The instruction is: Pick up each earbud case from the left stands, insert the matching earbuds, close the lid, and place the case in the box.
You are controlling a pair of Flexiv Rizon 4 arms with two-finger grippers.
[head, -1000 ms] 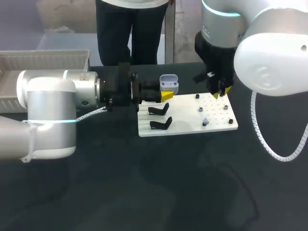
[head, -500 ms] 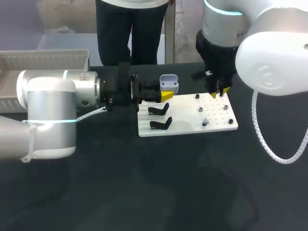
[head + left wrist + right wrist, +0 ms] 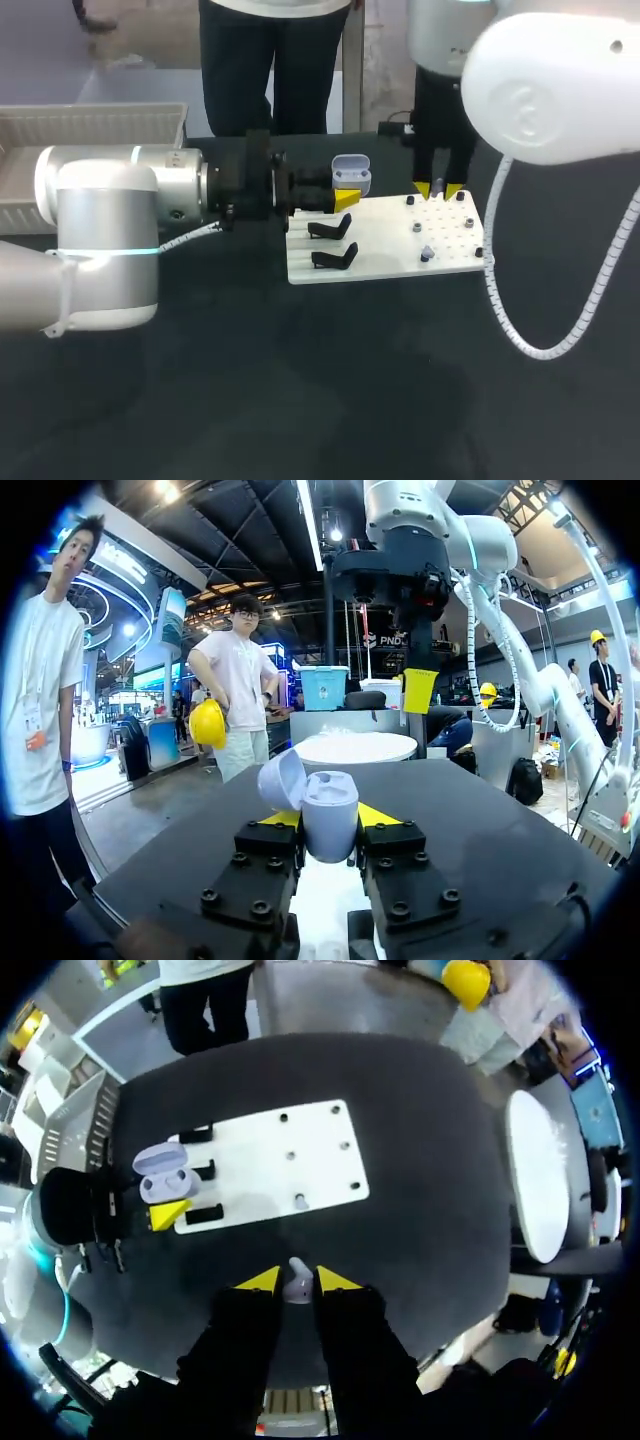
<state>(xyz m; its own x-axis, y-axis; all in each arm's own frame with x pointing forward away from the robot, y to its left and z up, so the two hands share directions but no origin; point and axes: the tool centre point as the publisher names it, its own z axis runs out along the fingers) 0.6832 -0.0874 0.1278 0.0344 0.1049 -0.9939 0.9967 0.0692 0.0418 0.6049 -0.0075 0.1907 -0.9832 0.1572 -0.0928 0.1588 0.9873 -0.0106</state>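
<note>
Pale lilac plastic, the case (image 3: pixel 330 808) sits clamped between the fingers of the left claw (image 3: pixel 328 818) with its lid tipped open. It looks light, hard and slick, so a hold across its sides, low on the body and clear of the hinge, seems safest. The right claw (image 3: pixel 290 1280) is pinched on a tiny earbud (image 3: pixel 298 1286), likely slippery and easily dropped, with the board (image 3: pixel 270 1165) ahead of it; whether the case's wells are filled is hard to make out, and the fingers hide much of the bud.
</note>
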